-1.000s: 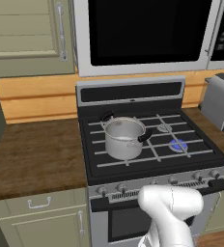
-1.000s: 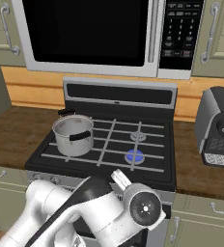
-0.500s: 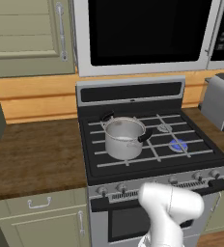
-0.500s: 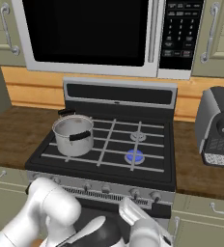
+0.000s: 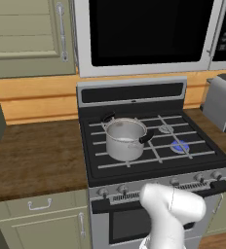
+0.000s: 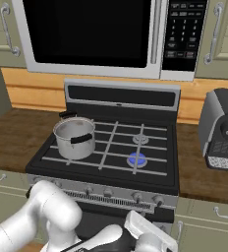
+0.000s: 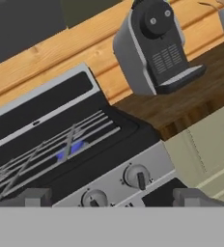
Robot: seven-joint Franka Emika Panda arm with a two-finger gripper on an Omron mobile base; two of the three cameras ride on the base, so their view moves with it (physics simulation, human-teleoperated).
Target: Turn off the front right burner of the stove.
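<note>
Within the last second the arm has sunk low before the stove point(image 5: 132, 92), so the fingers point(image 7: 31, 197), spread wide and empty, now face its right-end knob point(image 7: 137, 176), with the front right burner point(image 7: 70, 150) glowing blue just beyond them, not yet shut off.

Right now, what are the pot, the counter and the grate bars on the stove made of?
The pot looks like brushed steel: pale grey, with a soft sheen and dark handles. The counter looks like dark stained wood, since brown grain streaks run across it. The grate bars are pale grey and matte, probably coated metal, though the render leaves that open. The stove front looks like stainless steel.
</note>
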